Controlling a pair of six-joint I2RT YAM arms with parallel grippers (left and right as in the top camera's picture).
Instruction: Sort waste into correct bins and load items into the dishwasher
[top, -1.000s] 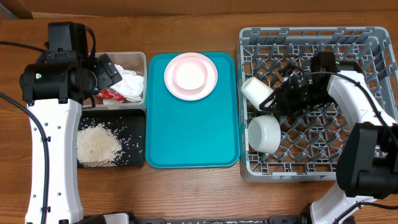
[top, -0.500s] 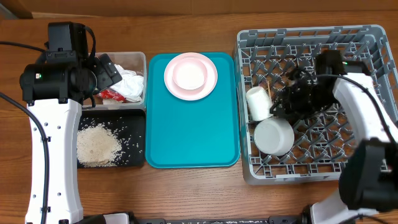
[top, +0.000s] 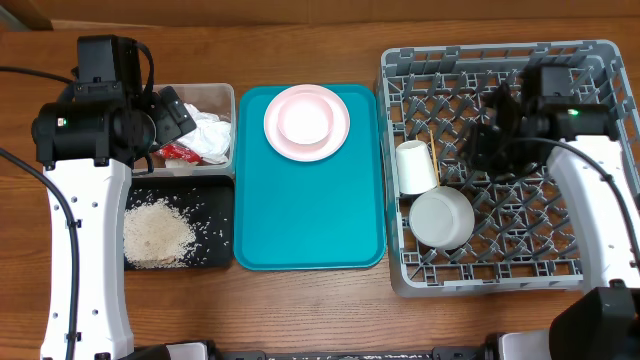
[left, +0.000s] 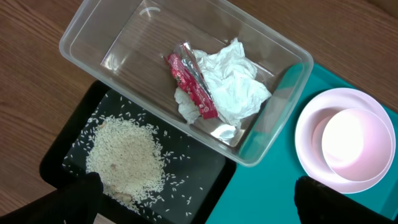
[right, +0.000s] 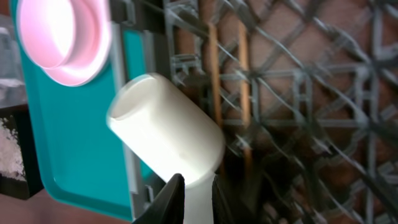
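The grey dishwasher rack (top: 500, 55) holds a small white cup (top: 415, 167) at its left side, a whitish bowl (top: 441, 217) just in front of it, and wooden chopsticks (right: 213, 68) lying on the grid. My right gripper (top: 472, 158) hovers over the rack right of the cup, apart from it. Its jaws (right: 196, 178) are almost together, with nothing between them. In the clear tub (left: 93, 37) lie white tissue (left: 233, 84) and a red wrapper (left: 193, 84). Rice (left: 127, 155) is heaped in the black tray (left: 205, 180). My left gripper (left: 199, 199) stands wide open above both bins.
A flat teal tray (top: 310, 220) lies between the bins and the rack. At its far end it carries a pale pink plate (top: 340, 135) with a whitish bowl (top: 305, 118) on it. Bare wooden table (top: 300, 310) runs along the front.
My right gripper has let go of the cup and drawn back to the right over the rack. The cup now stands lower, beside the bowl. The left arm has not moved.
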